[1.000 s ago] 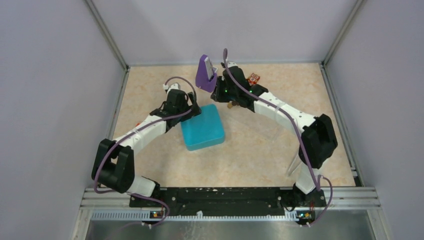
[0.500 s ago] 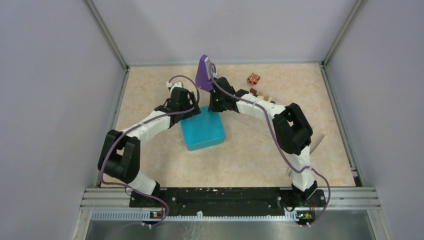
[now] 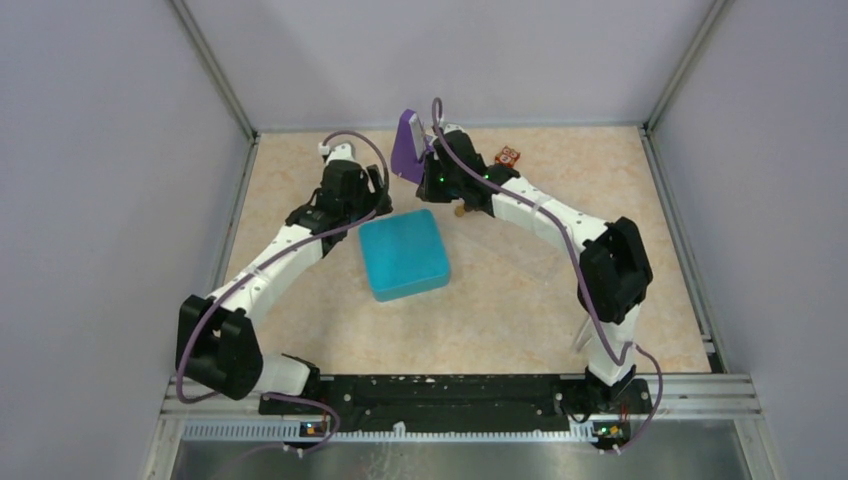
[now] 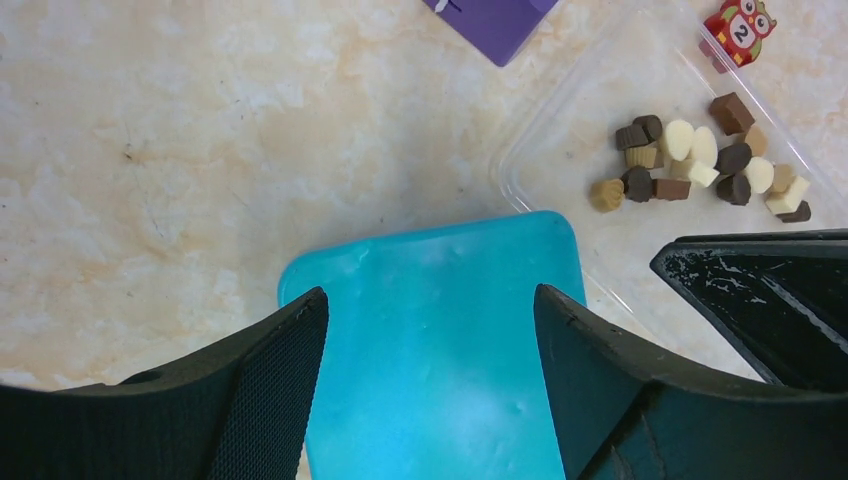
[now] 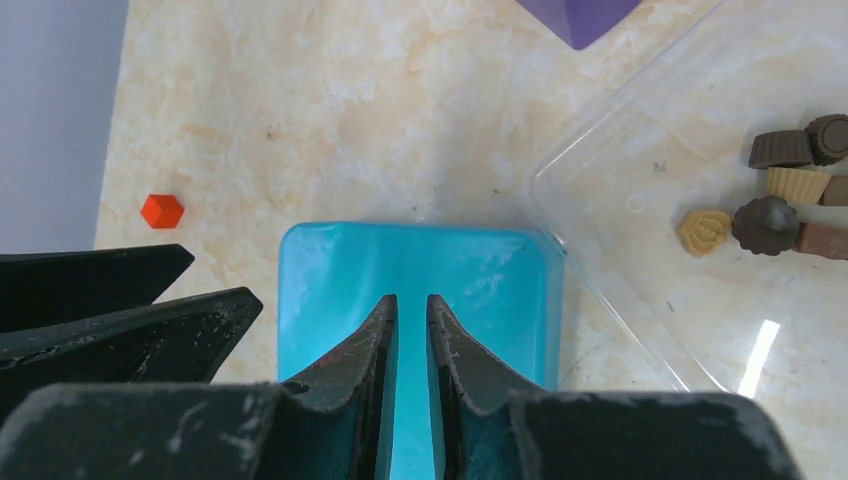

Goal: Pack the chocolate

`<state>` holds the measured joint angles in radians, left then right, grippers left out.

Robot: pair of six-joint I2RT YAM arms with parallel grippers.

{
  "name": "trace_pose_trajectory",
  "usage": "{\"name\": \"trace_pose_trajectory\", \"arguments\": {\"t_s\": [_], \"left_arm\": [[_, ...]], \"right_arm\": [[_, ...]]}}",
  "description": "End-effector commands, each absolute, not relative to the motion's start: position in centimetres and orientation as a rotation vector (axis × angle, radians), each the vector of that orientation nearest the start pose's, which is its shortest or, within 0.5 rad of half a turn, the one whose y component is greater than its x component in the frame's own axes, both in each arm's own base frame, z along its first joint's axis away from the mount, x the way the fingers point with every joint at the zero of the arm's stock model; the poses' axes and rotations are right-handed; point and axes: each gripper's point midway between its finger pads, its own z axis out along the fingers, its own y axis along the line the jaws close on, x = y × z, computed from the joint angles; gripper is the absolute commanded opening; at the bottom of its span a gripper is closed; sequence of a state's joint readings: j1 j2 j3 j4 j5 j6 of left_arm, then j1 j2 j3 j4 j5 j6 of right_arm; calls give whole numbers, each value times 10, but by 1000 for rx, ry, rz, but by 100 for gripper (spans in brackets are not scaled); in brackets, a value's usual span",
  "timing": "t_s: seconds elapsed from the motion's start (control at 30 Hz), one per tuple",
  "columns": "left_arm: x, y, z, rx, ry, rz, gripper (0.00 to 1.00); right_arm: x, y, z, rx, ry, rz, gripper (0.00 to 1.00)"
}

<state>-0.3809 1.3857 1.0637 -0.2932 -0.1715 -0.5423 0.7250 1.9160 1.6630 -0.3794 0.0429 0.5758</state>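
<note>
We see the teal box [image 3: 403,254] lying flat near the middle of the worktop [image 3: 480,320]. There is bare surface on its near side and to its left, and walls close the worktop on the left, the far side and the right. The clear tray [image 4: 600,110] sits at the box's far right corner, its rounded corner just beside the box edge; we cannot tell whether the two touch. The chocolate [image 4: 700,165] lies inside that tray in a loose cluster of dark, tan and cream pieces. The owl cube [image 4: 740,30] is just beside the tray's far edge, and the purple block [image 3: 408,148] stands tilted near the back wall. The left jaws stand wide apart above the box's far end and hold nothing. The right jaws are almost closed, with only a thin slit between them and nothing in it, and the box shows beneath them. Since half a second ago the left arm [image 3: 290,240] has drawn back off the box's far left corner. The right arm [image 3: 540,215] has stretched out and now covers most of the chocolate that showed from above; the box has not shifted. From above the tray is only a faint glint, and a small orange bead [image 5: 161,210] shows in the right wrist view alone.
</note>
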Motion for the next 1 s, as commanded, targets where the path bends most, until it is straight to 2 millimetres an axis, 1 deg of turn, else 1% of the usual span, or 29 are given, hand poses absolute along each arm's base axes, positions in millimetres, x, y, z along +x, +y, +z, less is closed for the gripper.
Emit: {"name": "trace_pose_trajectory", "arguments": {"t_s": [0.0, 0.13, 0.17, 0.23, 0.27, 0.33, 0.37, 0.4, 0.47, 0.5, 0.53, 0.6, 0.67, 0.7, 0.77, 0.8, 0.87, 0.97], "left_arm": [[387, -136, 174, -270, 2158, -285, 80], [388, -135, 123, -269, 2258, -221, 75], [388, -136, 110, -276, 2292, -207, 74], [385, -135, 85, -282, 2366, -166, 73], [383, -133, 77, -302, 2409, -138, 72], [387, -133, 81, -304, 2441, -107, 72], [390, -133, 90, -302, 2432, -102, 73], [394, -134, 104, -297, 2406, -110, 74], [400, -135, 139, -285, 2327, -149, 76], [401, -135, 162, -279, 2270, -178, 78], [401, -136, 181, -273, 2225, -204, 79], [399, -137, 212, -249, 2138, -257, 80], [396, -137, 230, -234, 2063, -297, 81], [395, -137, 235, -232, 2034, -310, 81], [392, -134, 231, -238, 2017, -308, 81], [392, -133, 224, -244, 2028, -301, 81], [391, -135, 203, -251, 2090, -295, 82], [387, -141, 170, -297, 2207, -300, 82]], "right_arm": [[392, 375, 199, -148, 2243, 715, 16], [384, 375, 176, -133, 2290, 730, 16], [379, 377, 171, -141, 2308, 751, 16], [375, 376, 166, -143, 2323, 752, 16], [374, 374, 166, -141, 2325, 748, 16], [372, 369, 169, -139, 2322, 734, 16], [371, 367, 174, -136, 2314, 730, 16], [370, 366, 180, -138, 2302, 732, 16], [370, 359, 196, -126, 2266, 720, 16], [371, 356, 205, -116, 2242, 716, 16], [371, 352, 214, -109, 2219, 711, 16], [371, 346, 231, -104, 2174, 703, 18], [371, 343, 243, -102, 2146, 700, 18], [371, 343, 247, -108, 2137, 702, 19], [370, 344, 247, -116, 2142, 708, 19], [369, 345, 243, -120, 2154, 711, 19], [365, 348, 231, -127, 2183, 724, 19], [349, 353, 210, -147, 2235, 747, 19]]}}
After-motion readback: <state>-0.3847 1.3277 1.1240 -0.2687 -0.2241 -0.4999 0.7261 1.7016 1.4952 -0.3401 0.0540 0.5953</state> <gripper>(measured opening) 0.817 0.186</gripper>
